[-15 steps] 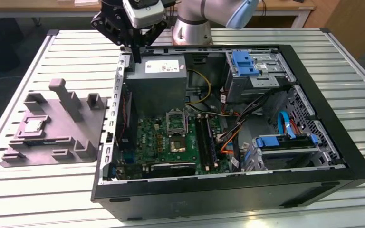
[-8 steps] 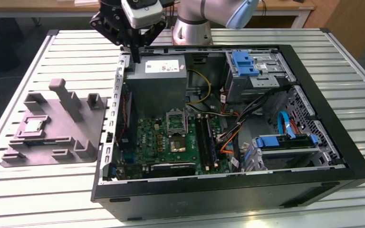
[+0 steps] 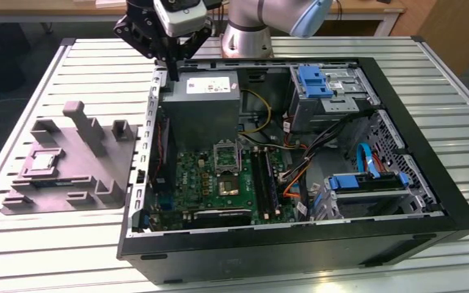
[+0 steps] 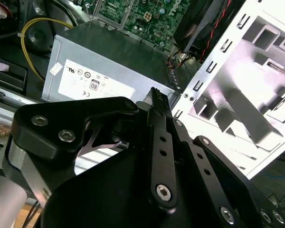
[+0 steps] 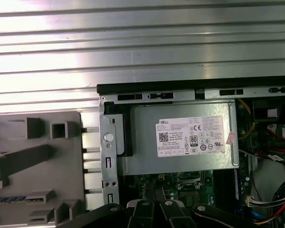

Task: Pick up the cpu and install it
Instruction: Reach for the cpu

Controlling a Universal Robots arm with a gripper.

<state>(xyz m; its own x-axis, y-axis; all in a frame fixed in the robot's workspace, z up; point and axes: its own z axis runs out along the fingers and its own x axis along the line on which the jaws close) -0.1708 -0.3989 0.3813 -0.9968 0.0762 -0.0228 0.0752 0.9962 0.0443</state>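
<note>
The cpu (image 3: 41,162), a small pale silver square, lies in a recess of the grey plastic fixture (image 3: 71,177) at the exterior view's left. My gripper (image 3: 171,68) hangs high over the far left corner of the open computer case (image 3: 300,244), its fingers drawn together on nothing, well away from the cpu. The dark metal-framed socket (image 3: 227,183) sits on the green motherboard inside the case. In the second wrist view the black fingers (image 4: 157,111) point toward the grey power supply (image 4: 104,71). The first wrist view shows the gripper (image 5: 154,206) above the fixture (image 5: 38,161) and the case's edge.
The case stands on a slatted metal table (image 3: 446,79). Inside are the power supply (image 3: 202,101), blue-tabbed drive bays (image 3: 324,85), and orange, blue and yellow cables (image 3: 295,177). The case's perforated metal wall (image 3: 149,134) rises between fixture and motherboard.
</note>
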